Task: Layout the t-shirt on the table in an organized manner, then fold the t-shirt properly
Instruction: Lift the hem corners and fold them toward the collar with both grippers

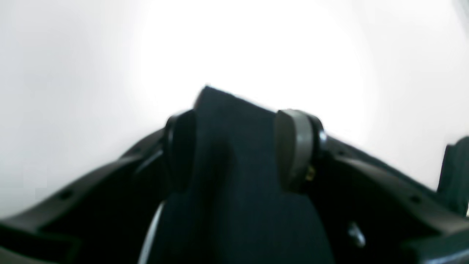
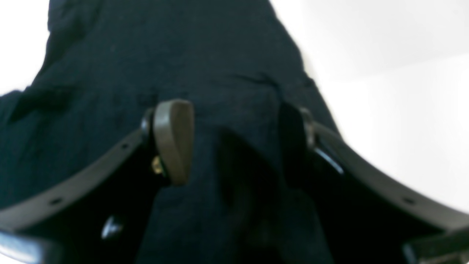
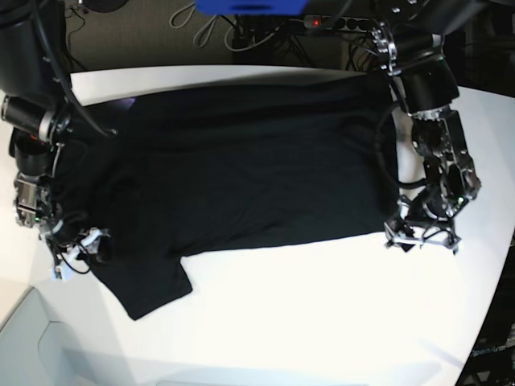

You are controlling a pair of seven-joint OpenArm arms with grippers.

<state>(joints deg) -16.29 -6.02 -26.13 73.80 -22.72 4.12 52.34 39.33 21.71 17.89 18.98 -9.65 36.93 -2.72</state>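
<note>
Black cloth of the t-shirt [image 3: 241,169] lies spread on the table [image 3: 322,305]; the left gripper [image 1: 234,146] pinches a fold between its fingers, the right gripper [image 2: 234,143] straddles another, grip unclear

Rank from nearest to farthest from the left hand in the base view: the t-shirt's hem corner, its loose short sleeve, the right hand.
1. t-shirt's hem corner: at the left hand itself, view's right.
2. short sleeve: across the table, lower left of the view.
3. right hand: at the view's far-left edge.
</note>
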